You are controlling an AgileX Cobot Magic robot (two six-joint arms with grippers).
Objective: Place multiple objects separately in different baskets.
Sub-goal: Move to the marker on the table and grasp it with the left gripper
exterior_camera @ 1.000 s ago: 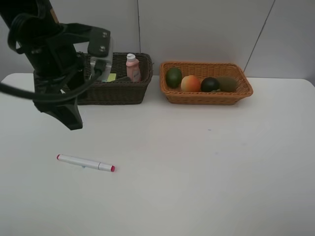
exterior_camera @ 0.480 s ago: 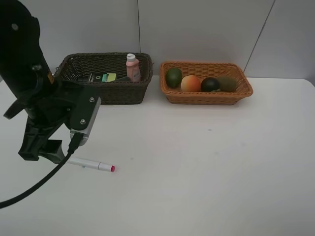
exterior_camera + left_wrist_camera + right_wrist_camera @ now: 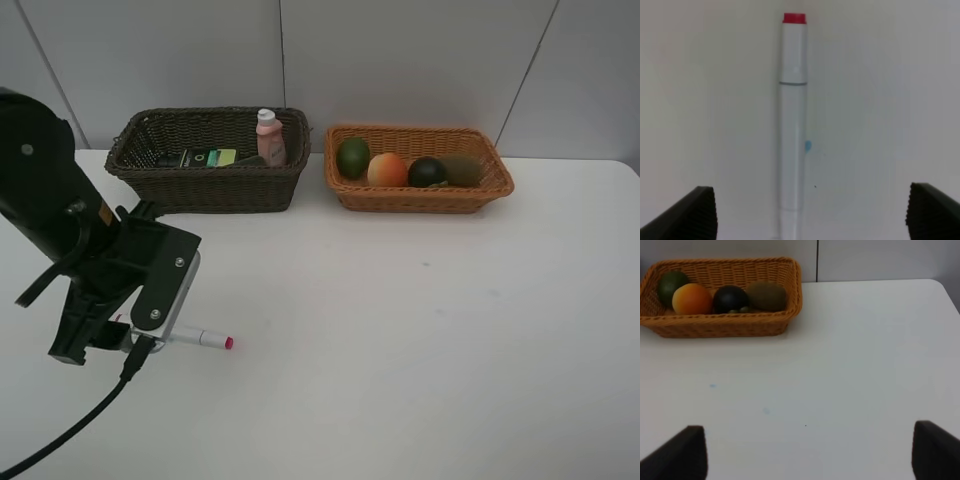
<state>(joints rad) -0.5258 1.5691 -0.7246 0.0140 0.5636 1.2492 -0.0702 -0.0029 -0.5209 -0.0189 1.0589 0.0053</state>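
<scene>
Last loose item, lined up for a grasp.

White pink-tipped marker point(image 3: 792, 125) lying flat on the white table point(image 3: 420, 340), well apart from both baskets, centred lengthwise between the spread tips of the left gripper point(image 3: 805, 212) — neither tip touching it, presumably so the jaws can close across the barrel. Left arm point(image 3: 60, 210) pitched steeply down over the marker's near end. Dark brown basket point(image 3: 205, 190) already holding pink white-capped bottle point(image 3: 270, 138) and dark-green box point(image 3: 205, 157); light orange-tan basket point(image 3: 420, 195) holding green fruit point(image 3: 352, 157), orange-red fruit point(image 3: 387, 170), dark-green round fruit point(image 3: 427, 171), brown kiwi point(image 3: 462, 169). Right gripper point(image 3: 805, 452) spread too, empty, hanging back above bare table near the fruit basket.
</scene>
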